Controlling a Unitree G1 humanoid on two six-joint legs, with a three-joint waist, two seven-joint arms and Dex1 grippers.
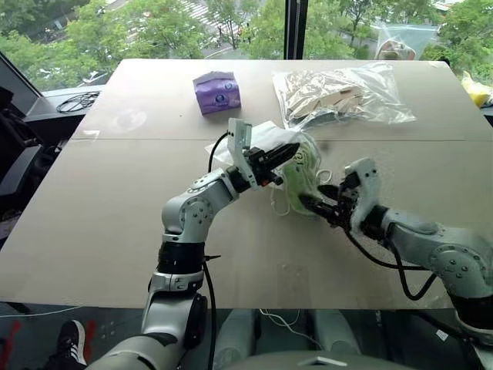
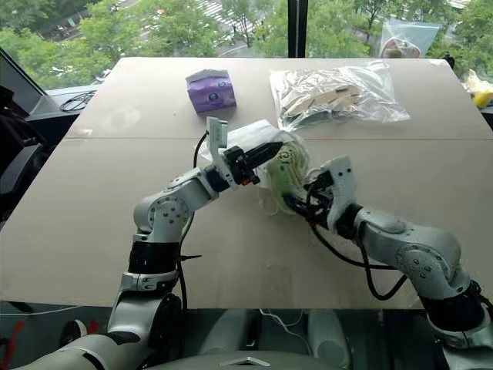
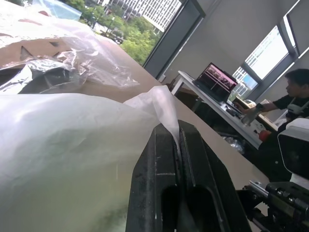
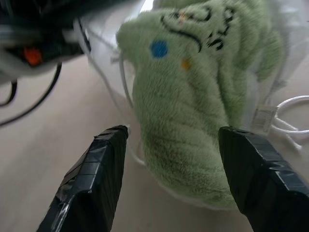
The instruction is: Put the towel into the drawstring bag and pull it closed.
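Note:
The white drawstring bag (image 1: 266,136) is lifted off the table by its mouth edge, with my left gripper (image 1: 290,153) shut on that thin fabric (image 3: 72,145); in the left wrist view the cloth is pinched between the black fingers (image 3: 154,164). The pale green towel (image 4: 193,111), with its dark printed mark, bulges at the bag's mouth (image 1: 304,168), partly inside the thin fabric. White looped cords (image 4: 289,116) lie on the table beside it. My right gripper (image 4: 174,130) is open around the towel, with its fingers (image 1: 310,203) not yet closed on it.
A purple tissue pack (image 1: 216,91) stands behind at the left. A clear plastic bag of beige pieces (image 1: 339,96) lies behind at the right, with another clear bag (image 1: 397,42) at the far edge. A person (image 3: 294,92) sits at a desk beyond the table.

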